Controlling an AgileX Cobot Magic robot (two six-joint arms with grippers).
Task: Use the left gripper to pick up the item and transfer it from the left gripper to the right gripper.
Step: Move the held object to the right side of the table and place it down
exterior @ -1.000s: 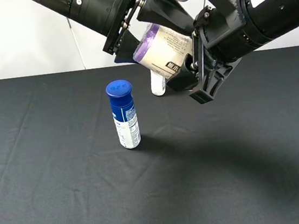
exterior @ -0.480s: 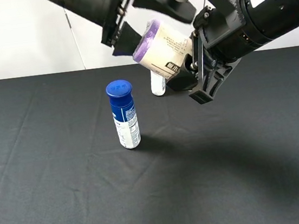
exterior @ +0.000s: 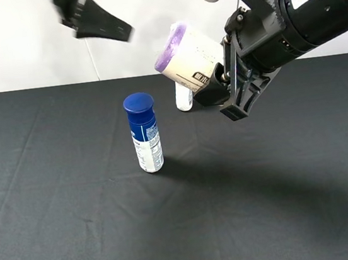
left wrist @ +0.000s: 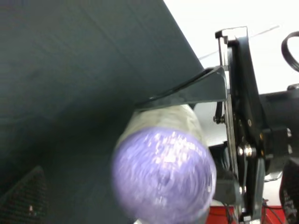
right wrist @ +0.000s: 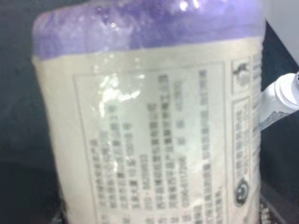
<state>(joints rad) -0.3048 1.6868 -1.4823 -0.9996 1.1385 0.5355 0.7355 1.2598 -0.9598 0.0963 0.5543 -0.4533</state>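
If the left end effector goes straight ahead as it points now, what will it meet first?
Probably the purple end of the item, which its wrist view shows directly ahead; exact depth is unclear.

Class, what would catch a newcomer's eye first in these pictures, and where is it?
A fat beige roll with purple ends, gripped tilted in mid-air by the right tool, above the far side of the black table. Next, a blue-capped can standing upright left of the table's middle.
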